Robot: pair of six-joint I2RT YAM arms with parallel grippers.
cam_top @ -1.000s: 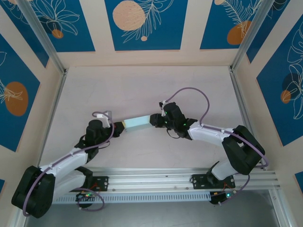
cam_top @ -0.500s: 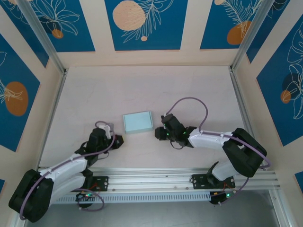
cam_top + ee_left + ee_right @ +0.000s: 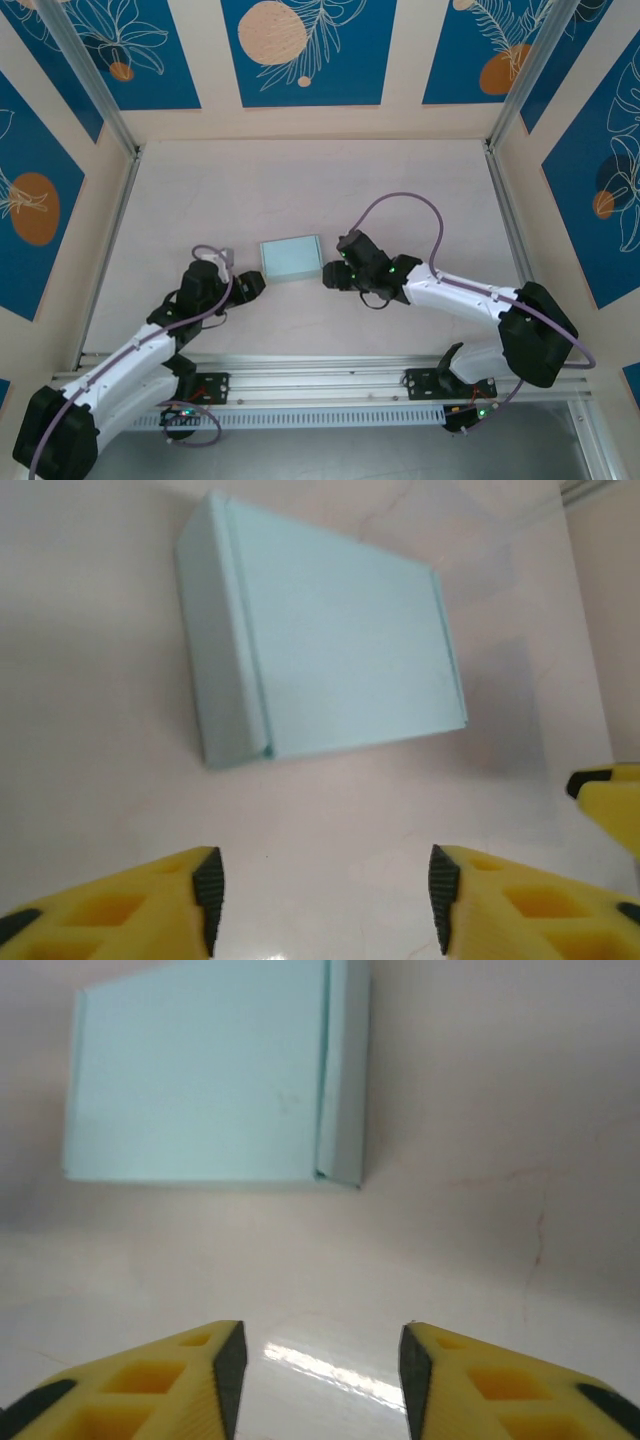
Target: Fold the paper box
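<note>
Pale surface (image 3: 300,190) enclosed by beige walls that carry blue panels (image 3: 308,50) with orange discs and white leaf outlines. Paper box (image 3: 291,259), light blue and closed into a low rectangular form, lies flat near the middle of the surface, between the two hands. Left hand (image 3: 252,287) sits near the box's near-left corner, fingers spread, grasping nothing and apart from the card. Right hand (image 3: 328,277) sits just beside the box's right edge, likewise spread and empty, not touching it. Left wrist view: box ahead of the yellow fingers (image 3: 150,900), a narrow side wall along its left. Right wrist view: box ahead and to the left, bare surface between the fingers (image 3: 170,1380).
</note>
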